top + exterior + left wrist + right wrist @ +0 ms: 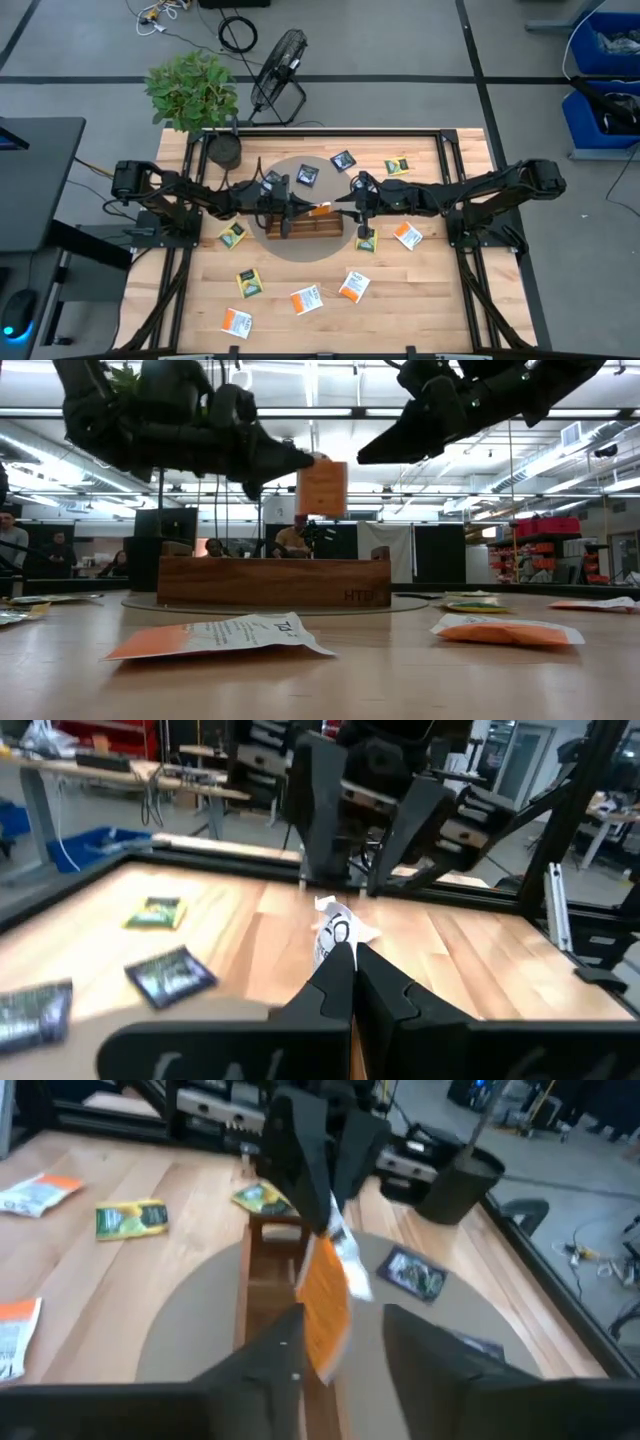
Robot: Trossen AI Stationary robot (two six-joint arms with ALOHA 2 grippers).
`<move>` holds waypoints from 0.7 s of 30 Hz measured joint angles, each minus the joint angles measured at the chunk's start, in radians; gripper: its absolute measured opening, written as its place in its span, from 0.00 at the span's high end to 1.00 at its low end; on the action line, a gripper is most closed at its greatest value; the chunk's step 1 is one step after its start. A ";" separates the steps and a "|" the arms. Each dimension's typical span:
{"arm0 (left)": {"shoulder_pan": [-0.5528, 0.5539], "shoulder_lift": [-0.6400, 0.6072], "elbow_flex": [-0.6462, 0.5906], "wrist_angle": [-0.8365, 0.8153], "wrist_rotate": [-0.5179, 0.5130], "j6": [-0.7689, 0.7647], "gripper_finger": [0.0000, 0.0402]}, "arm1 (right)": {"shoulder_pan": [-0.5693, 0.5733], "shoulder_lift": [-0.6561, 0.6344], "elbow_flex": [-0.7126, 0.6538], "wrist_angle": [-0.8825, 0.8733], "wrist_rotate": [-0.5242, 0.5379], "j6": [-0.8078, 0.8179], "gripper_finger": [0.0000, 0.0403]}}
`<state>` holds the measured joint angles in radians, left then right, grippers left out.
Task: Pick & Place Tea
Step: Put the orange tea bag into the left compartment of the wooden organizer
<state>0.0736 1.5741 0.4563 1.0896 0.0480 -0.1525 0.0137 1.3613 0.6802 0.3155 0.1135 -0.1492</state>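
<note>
I see left gripper clamped on orange-and-white tea sachet | above wooden tray | right gripper parted, sachet between its fingers, empty

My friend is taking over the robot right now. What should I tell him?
Left gripper: shut on an orange sachet, held in the air over the wooden tray.
Right gripper: open, right beside that sachet, not gripping it.
Other sachets lie scattered on the table; some navy ones sit on the round mat by the tray.
Done: one sachet lifted. None are in the tray yet.
Left: put this sachet in the tray, then gather the others.
</note>
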 joint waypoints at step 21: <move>-0.038 -0.380 -0.335 -0.109 -0.014 -0.060 1.00 | -0.002 -0.087 0.000 -0.073 0.010 0.034 0.48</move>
<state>0.0357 1.1944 0.1217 0.9802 0.0338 -0.2120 0.0120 1.2747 0.6804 0.2420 0.1235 -0.1157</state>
